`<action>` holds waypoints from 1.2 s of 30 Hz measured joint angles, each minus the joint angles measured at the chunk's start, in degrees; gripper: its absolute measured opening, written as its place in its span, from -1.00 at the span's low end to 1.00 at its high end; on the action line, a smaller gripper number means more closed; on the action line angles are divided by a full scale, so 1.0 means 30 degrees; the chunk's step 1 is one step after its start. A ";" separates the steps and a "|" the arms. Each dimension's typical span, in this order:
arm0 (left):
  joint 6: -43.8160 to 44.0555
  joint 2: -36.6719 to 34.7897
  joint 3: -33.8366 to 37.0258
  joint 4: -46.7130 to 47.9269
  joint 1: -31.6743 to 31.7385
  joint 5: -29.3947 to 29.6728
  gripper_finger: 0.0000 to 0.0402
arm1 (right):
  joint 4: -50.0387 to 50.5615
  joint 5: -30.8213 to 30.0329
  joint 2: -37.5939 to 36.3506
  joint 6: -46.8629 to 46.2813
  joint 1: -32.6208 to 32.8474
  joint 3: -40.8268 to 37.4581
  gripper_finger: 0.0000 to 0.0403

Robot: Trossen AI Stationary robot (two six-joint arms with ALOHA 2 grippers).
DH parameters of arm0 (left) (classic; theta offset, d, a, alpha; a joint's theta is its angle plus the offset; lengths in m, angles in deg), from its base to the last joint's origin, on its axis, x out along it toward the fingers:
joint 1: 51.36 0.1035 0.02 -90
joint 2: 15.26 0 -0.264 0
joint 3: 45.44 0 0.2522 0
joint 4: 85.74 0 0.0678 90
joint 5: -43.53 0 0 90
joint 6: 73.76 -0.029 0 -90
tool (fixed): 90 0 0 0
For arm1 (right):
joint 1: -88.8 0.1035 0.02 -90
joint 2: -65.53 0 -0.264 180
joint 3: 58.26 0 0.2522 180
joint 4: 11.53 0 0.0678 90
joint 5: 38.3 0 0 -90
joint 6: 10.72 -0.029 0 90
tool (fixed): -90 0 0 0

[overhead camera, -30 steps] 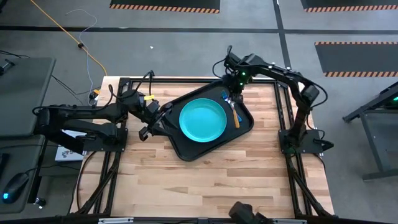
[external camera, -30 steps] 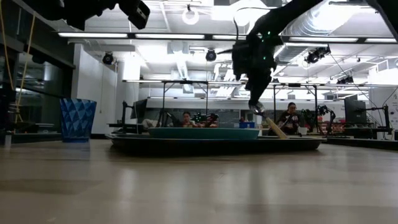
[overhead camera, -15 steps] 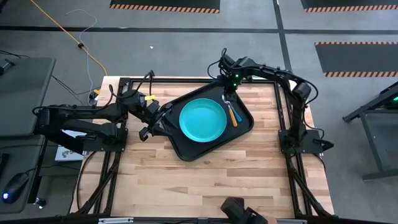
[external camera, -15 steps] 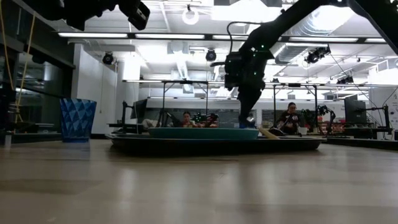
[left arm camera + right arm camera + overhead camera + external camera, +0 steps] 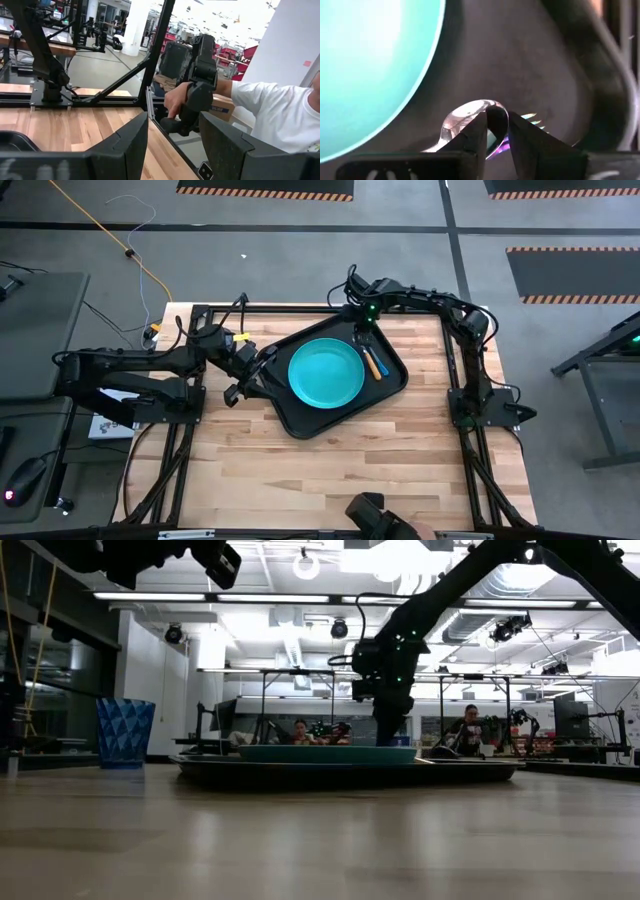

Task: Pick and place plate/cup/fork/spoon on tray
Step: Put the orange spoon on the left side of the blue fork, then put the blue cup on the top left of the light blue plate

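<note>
The teal plate [image 5: 326,373] lies in the middle of the black tray [image 5: 300,418]. The orange-handled spoon [image 5: 373,363] lies flat on the tray between the plate and the tray's right rim. The fork lies beside it, and its tines [image 5: 527,117] show in the right wrist view. My right gripper [image 5: 362,330] is low over the spoon's bowl end, fingers nearly together [image 5: 497,122]. My left gripper [image 5: 243,383] is open and empty, raised by the tray's left rim. The blue cup [image 5: 125,732] stands upright on the table left of the tray. My right gripper comes from above, pointing down, with its fingers [image 5: 479,131] close together just behind the spoon's bowl [image 5: 465,117]. The fingers themselves hide the place of contact. The spoon lies flat on the tray floor, its handle running toward the table's near edge.
The tray sits turned at a slant on the wooden table [image 5: 330,480]. A person in a white shirt [image 5: 270,115] is beyond the table's edge, one hand on a dark handle [image 5: 192,97]. Bare wood lies near and to the right of the tray.
My right gripper has gone down and toward the table's left and far edges. The spoon leaned with its bowl end raised and its handle end on the tray; now it lies flat on the tray, a little further left.
</note>
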State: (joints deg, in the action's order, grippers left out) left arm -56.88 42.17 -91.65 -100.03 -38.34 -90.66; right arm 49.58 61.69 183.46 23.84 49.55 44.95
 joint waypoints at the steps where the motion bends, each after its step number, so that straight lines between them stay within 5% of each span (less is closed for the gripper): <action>1: 0.0000 0.0000 0.0000 0.0000 0.0000 0.0000 -0.17 | -0.0229 -0.0004 0.0000 -0.0124 0.0012 0.0000 -0.67; 13: 0.0306 0.0000 0.0000 0.0000 0.0000 0.0000 -0.17 | -0.1735 0.0018 -0.0015 -0.2045 0.0012 0.0000 -0.62; 20: -0.0259 0.0000 0.0000 0.0436 0.0000 0.0000 -0.17 | -0.1995 -0.1752 -0.0691 -0.2360 -0.0159 0.0920 -0.26; 28: -0.1495 0.0000 0.0000 0.2175 0.0000 0.0035 -0.17 | 0.1174 0.0368 -0.3330 -0.3867 -0.1445 0.1267 0.01; 32: -0.0896 0.0000 0.0000 0.3047 0.0112 0.1458 -0.17 | 0.0465 0.1587 -0.5403 -0.4363 -0.2065 -0.1099 0.01; 36: -0.0422 -0.0092 -0.0513 0.5909 0.1089 0.5317 -0.17 | -0.3554 0.2402 -0.8320 -0.4806 -0.2055 -0.5682 0.01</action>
State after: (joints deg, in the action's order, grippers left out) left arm -58.15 41.89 -93.19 -82.30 -35.08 -74.71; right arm 38.92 68.90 158.50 9.42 43.38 27.90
